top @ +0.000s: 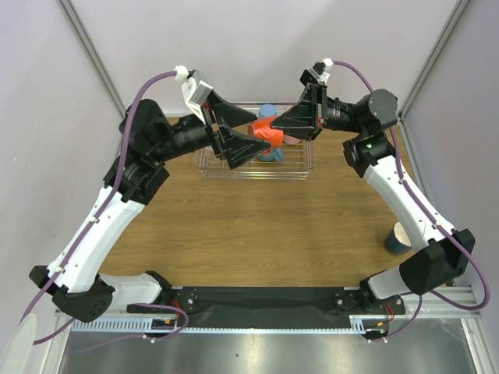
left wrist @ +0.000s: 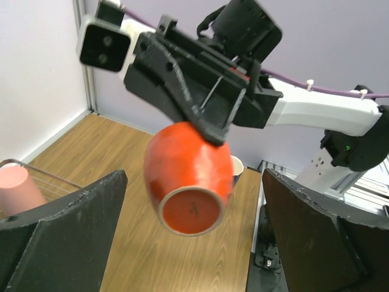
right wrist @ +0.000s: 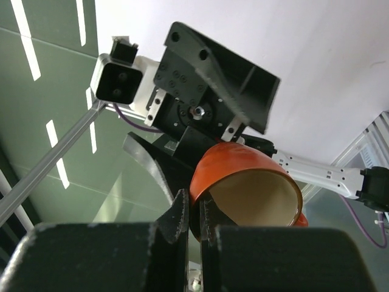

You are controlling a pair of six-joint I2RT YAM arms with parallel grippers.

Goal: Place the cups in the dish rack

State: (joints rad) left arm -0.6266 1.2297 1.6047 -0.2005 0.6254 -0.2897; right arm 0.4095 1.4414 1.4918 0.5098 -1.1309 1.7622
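Note:
My right gripper (top: 277,126) is shut on the rim of the small orange cup (top: 270,132) and holds it tilted in the air over the dish rack (top: 234,176). In the right wrist view the fingers (right wrist: 182,213) pinch the cup's wall (right wrist: 243,176). My left gripper (top: 251,145) is open, its jaws wide on either side of the cup's base (left wrist: 189,210) without touching it. A light blue tumbler (top: 267,111) stands in the rack's far side. A pink tumbler (left wrist: 18,188) sits in the rack. A dark blue white-lined mug (top: 398,238) stands on the table at the right.
The wooden table (top: 257,234) runs from the rack to the black strip by the arm bases. Grey walls and metal posts close in the back corners. The mug stands close to the right arm's lower link.

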